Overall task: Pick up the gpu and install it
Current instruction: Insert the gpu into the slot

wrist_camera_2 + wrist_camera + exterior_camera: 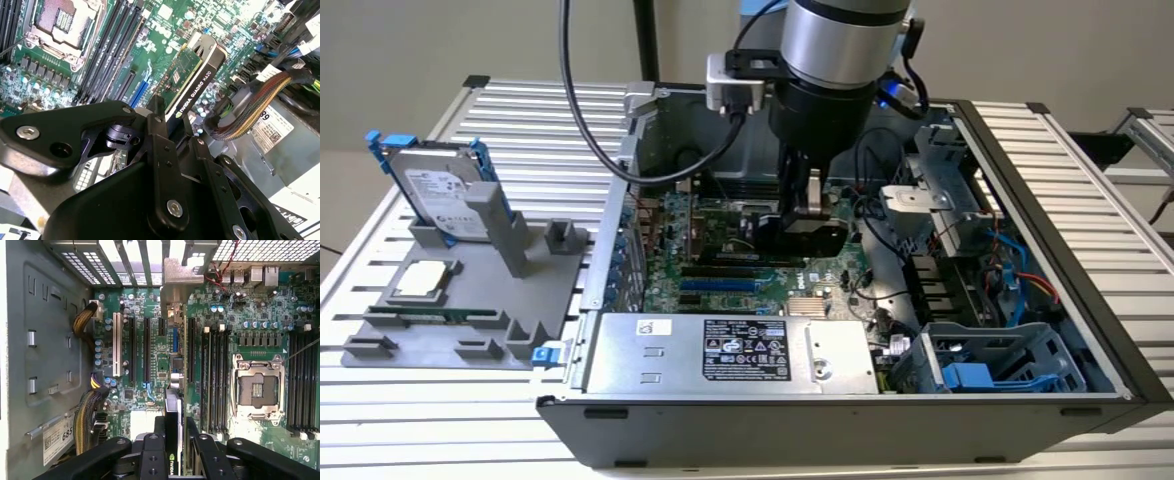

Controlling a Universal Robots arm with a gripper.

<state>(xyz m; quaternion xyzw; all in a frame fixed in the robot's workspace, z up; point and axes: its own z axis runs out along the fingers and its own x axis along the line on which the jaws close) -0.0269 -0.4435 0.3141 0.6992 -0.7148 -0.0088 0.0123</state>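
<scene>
claw (176, 131) clamping gpu (192, 75); above motherboard (150, 340)

The gpu (192, 75) is seen in the second wrist view as a small flat card held on edge, with a green circuit board on one face, a black shroud with pale lettering along the other side, and a silver metal bracket at its far end. It is clamped between the black fingers of the gripper (172, 122) and is held above the green motherboard (165, 30) inside the open computer case (1067, 200), apart from the slots. In the first wrist view its thin edge (172, 420) is lined up lengthwise with the long expansion slots.
</scene>
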